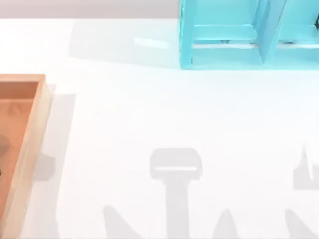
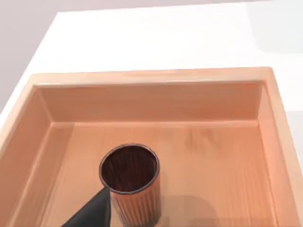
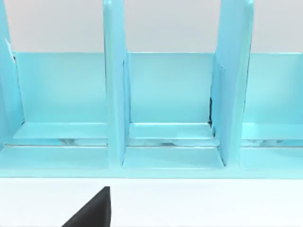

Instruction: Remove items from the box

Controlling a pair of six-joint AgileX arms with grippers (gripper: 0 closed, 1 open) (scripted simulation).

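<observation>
White tabletop (image 1: 149,114) runs across the whole scene from above, pale and plain, with soft grey shadows of the two arms falling along its near edge. At the far right stands a turquoise shelf unit (image 1: 239,35), its upright dividers splitting it into open compartments; the right wrist view faces straight into those compartments (image 3: 170,90) from across a strip of white tabletop.

Over at the left edge of the tabletop sits the box (image 1: 35,134), a shallow wooden tray with a light wood rim and an orange-brown floor, partly cut off by the edge of the top view. The left wrist view looks down into the box (image 2: 151,78), showing its far wall and both side walls.

Standing upright on the floor of the box is a small reddish-brown cup (image 2: 130,182), cylindrical, ribbed on the outside, with a dark inside. It sits well away from the far wall.

A dark fingertip of the left gripper (image 2: 92,213) pokes in right beside the cup, touching or nearly touching its side; whether that gripper is wide or narrow I cannot tell. A similar dark fingertip of the right gripper (image 3: 92,210) hangs over bare tabletop in front of the shelf unit, and its opening I cannot tell either.
</observation>
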